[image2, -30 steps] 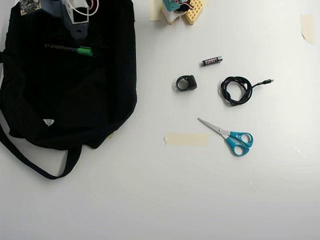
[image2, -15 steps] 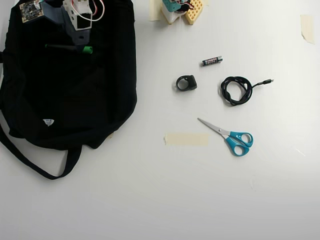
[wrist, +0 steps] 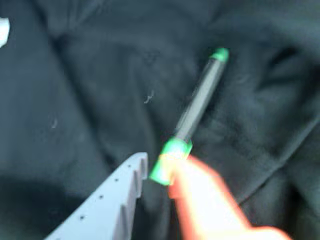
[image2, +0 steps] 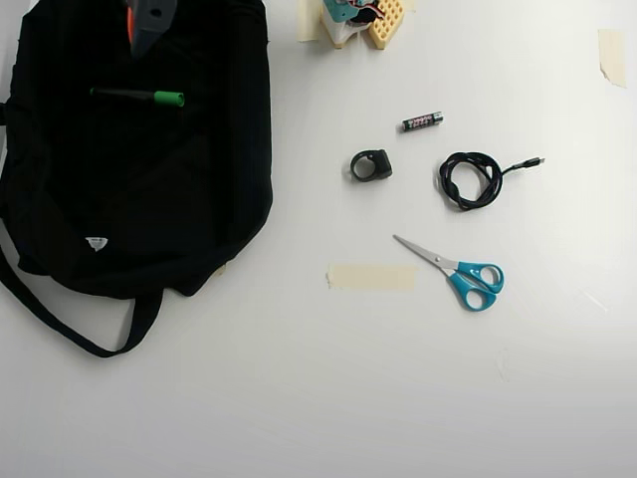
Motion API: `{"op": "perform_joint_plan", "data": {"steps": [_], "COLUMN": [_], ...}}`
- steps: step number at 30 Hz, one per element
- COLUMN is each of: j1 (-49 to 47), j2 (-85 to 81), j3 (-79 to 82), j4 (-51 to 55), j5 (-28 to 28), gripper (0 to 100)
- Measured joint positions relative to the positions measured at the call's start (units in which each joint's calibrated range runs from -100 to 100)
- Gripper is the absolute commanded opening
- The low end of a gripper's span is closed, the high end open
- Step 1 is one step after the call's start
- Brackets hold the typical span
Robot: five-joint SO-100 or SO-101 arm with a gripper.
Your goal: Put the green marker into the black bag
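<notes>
Marker (image2: 139, 97) seen lying on bag (image2: 209, 199), apparently set down, not visibly inside; gripper (wrist: 159, 172) spread, cap beside orange finger, contact unclear; retreat judged remaining.

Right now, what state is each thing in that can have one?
green marker: capped, lying flat on the bag, released
black bag: flat on the table
gripper: open, beside the marker cap
scissors: closed
cable: coiled
battery: lying flat

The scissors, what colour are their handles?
Bright blue. The scissors show best in the overhead view, lying on the white table.
</notes>
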Motion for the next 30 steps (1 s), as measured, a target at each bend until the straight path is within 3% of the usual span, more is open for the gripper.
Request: {"op": "perform_joint_plan", "data": {"steps": [2, 5, 12, 14, 16, 17, 20, 23, 30], "j1": [1.2, 1.2, -0.7, -1.7, -3.4, -4.2, -8.4, -17.7, -36.0], "j2": [-0.1, -0.1, -0.1, -0.1, -0.1, -0.1, -2.5, -15.9, -49.9], "j3": [1.0, 1.9, 1.9, 1.9, 1.9, 1.9, 1.9, 3.5, 35.1], "j4": [-0.6, -0.7, -0.7, -0.7, -0.6, -0.6, 0.4, 0.8, 0.2], "j5": [0.0, 0.0, -0.1, -0.1, -0.1, -0.1, -0.1, 0.0, 0.0], "gripper": [35, 41, 41, 27, 4, 2, 2, 2, 2]}}
